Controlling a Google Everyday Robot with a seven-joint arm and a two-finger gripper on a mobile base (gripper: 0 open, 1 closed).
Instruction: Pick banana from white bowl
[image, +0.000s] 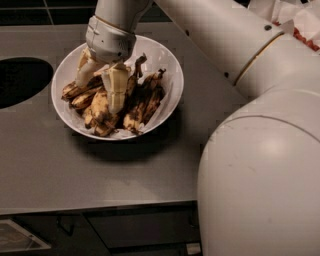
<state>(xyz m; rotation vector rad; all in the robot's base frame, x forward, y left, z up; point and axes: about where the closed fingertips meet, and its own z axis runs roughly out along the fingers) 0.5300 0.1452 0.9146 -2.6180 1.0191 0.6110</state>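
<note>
Here, arm (210, 30) reaches down from upper right; tool (98, 95) spread open, tips among bananas (145, 97) in white bowl (167, 60).

Cream end effector (100, 86) over brown-blotched yellow bananas (141, 100) in glossy white bowl (169, 65), grey counter (50, 170).

**Inspector:** Where is the white bowl (167, 62)?

**Operator:** I see it on the counter (60, 170), with the bananas (142, 102) piled in it.

**Inspector:** What lies around it?

**Operator:** There is a round opening (20, 80) in the counter at its 9 o'clock. The arm (260, 140) is at 4 o'clock. Some crumpled white paper is at 2 o'clock, well apart.

**Inspector:** And the gripper (102, 82)?

**Operator:** It is over the bowl's 10 o'clock side, fingers apart, down among the bananas.
</note>
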